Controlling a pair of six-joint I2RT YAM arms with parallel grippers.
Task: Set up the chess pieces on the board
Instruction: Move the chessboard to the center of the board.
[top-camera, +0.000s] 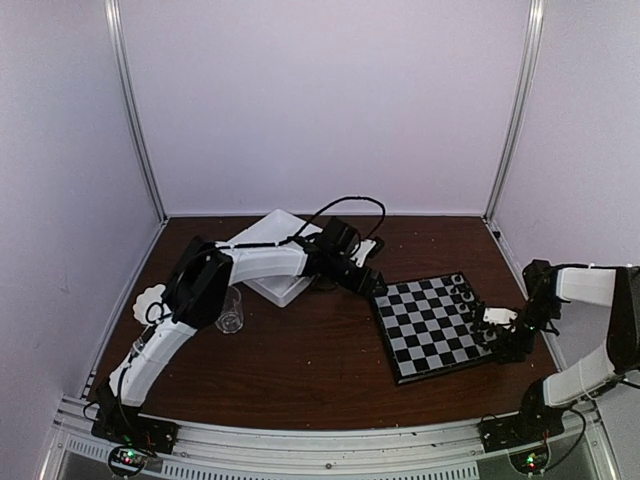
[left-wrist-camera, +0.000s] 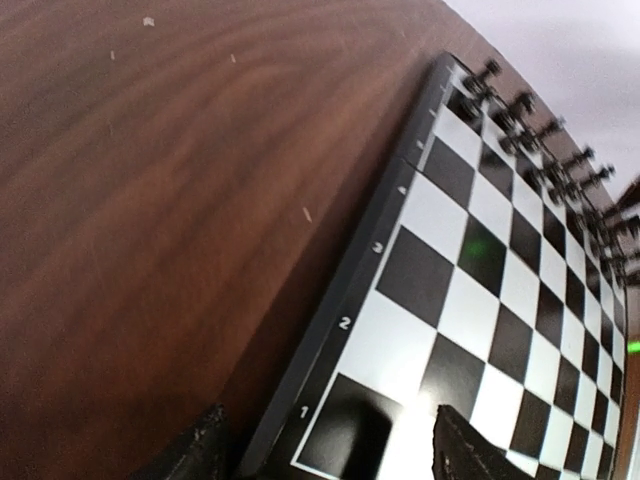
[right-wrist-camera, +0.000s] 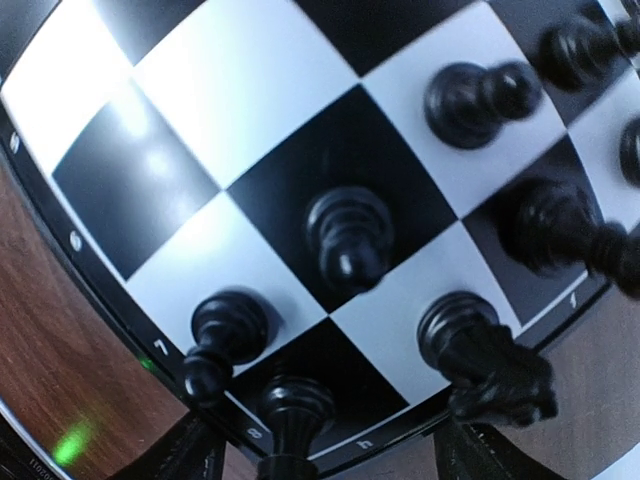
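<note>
Left arm base (top-camera: 130, 430) and right arm base (top-camera: 515, 432) sit at the bottom edge of the top view. Left gripper (top-camera: 372, 283) reaches to the upper-left corner of the board (top-camera: 420, 338), with white tray (top-camera: 285, 287) and cup (top-camera: 230, 312) off to its left. Right gripper (top-camera: 497, 335) is over the board's right edge. Black pieces (top-camera: 463, 290) crowd that edge; no white ones visible on the board.

Left wrist view: left gripper (left-wrist-camera: 330, 455) spread, nothing between the fingers, straddling the board (left-wrist-camera: 440, 215) corner marked 1. Near squares bare; black pieces (left-wrist-camera: 545, 150) lined along the far edge, upper right. Table (left-wrist-camera: 150, 200) fills the left.

Right wrist view: right gripper (right-wrist-camera: 330, 460) spread, pinching nothing. Black pawn (right-wrist-camera: 347, 235) upright dead centre, axis toward the lens. Another black piece (right-wrist-camera: 290, 410) stands between the fingertips at bottom, touching neither as far as I can tell. Knight (right-wrist-camera: 490, 365) lower right.

My read: black side belongs to the right arm. The bare rank-1 side lies under the left arm, which is also nearer the tray.
</note>
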